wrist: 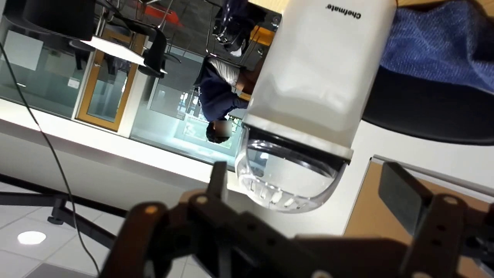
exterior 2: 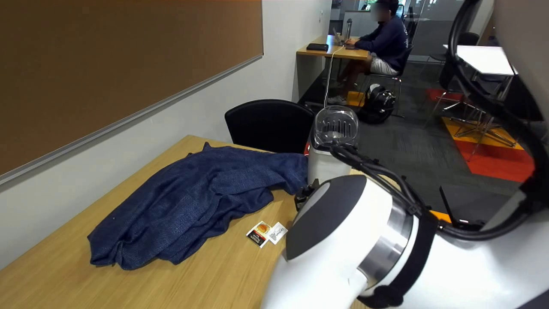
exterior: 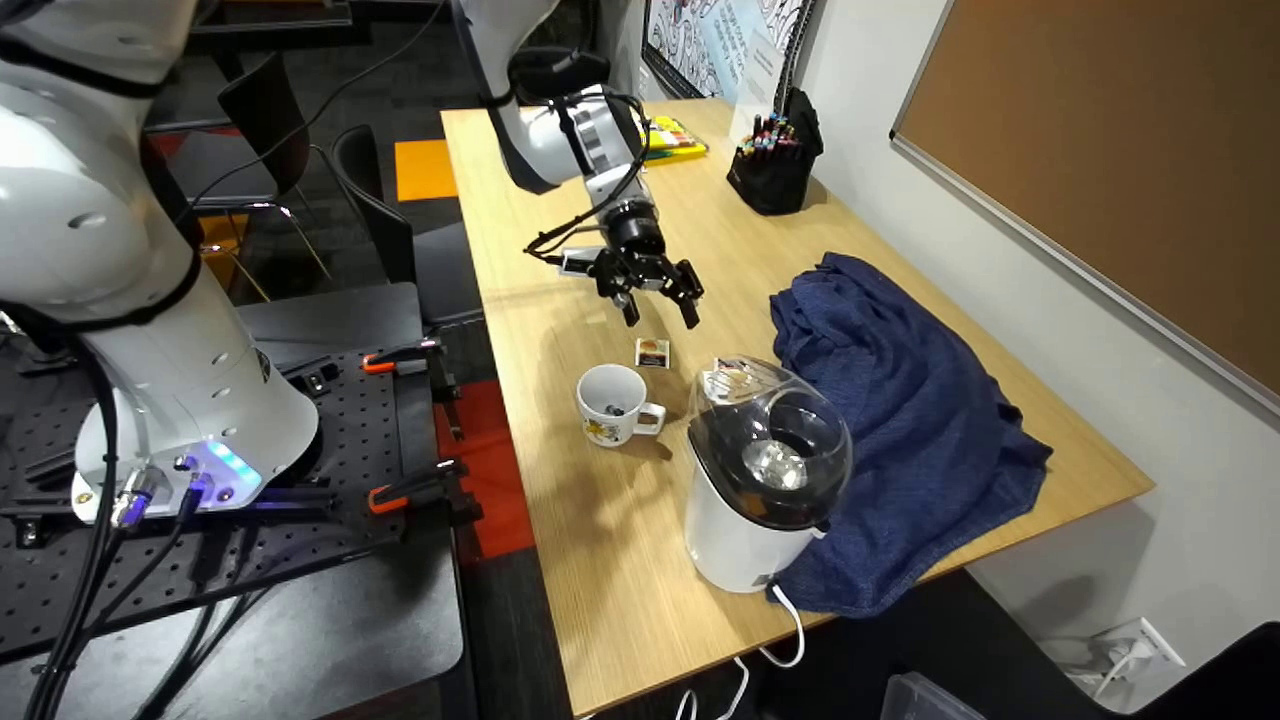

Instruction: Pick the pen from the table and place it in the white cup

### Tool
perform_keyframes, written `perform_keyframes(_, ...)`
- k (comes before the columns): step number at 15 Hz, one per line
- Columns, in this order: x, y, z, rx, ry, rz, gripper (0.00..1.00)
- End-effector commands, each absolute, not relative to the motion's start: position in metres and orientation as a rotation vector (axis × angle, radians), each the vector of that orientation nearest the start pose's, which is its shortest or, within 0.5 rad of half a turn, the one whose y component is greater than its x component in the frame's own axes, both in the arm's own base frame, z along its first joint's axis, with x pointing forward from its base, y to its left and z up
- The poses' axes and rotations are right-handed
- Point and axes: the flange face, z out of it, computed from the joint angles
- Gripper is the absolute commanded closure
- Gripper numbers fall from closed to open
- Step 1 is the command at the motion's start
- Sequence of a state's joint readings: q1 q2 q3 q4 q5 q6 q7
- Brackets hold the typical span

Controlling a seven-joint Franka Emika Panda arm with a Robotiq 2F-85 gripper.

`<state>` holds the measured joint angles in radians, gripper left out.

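My tool hangs above the bench, aimed toward the short edge where a white cord drops over, its fingers spread wide with nothing between them. The white cup stands upright near the long edge facing my base, mouth up and within easy reach, its handle turned toward the popcorn maker and so out of my way. A small dark thing lies inside the cup; I take it to be the pen, though it is too small to be sure. If so, the spread fingers make sense: I have nothing left to carry and need only back off cleanly. The popcorn maker, near that same short edge, is my chief obstacle: it looms in the wrist view and crowds the handle side, so I would rise before swinging that way. Beside it a dark blue cloth heaps toward the opposite long edge. A condiment packet lies flat near the cup, no hindrance; a bag of markers stands by that opposite edge, well apart. In an exterior view my arm bulks large and the cup does not show.
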<state>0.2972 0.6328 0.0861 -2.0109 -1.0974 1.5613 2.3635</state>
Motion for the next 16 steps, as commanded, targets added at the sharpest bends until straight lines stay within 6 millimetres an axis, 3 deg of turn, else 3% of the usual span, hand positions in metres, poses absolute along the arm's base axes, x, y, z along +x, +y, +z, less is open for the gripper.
perform_keyframes(1,0.499,0.1,0.183,1.462,-1.19,0.898,0.0)
perform_keyframes(9,0.497,0.096,0.253,1.332,-1.259,0.987,0.0)
perform_keyframes(16,0.498,0.094,0.268,1.418,-1.263,0.992,0.0)
